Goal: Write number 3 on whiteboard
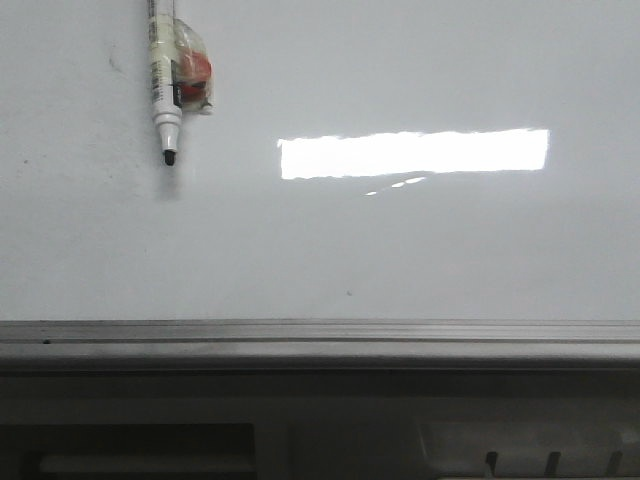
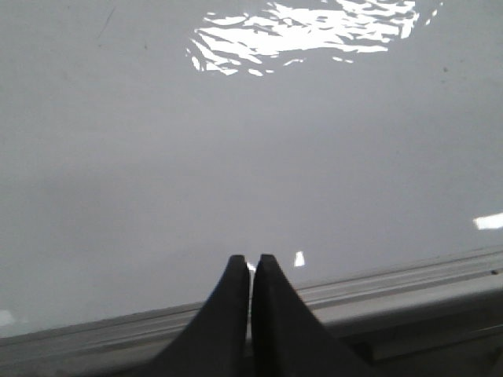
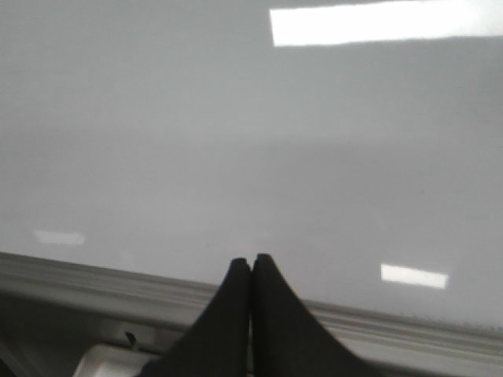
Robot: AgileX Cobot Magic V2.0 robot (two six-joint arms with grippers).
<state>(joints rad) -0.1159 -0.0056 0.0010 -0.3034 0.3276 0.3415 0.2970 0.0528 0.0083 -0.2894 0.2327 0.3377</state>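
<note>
Marker (image 1: 165, 85) on whiteboard (image 1: 420, 250), front view only

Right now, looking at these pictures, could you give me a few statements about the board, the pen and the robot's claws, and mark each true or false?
1. A 3 is already drawn on the whiteboard. False: no digit shows, only glare and tiny specks.
2. The marker has its cap off, its dark tip pointing down in the front view. True.
3. The left gripper holds the marker. False: its fingers are shut together on nothing.
4. The right gripper is closed too. True.
5. A grey rail runs along the board's near edge. True.
</note>
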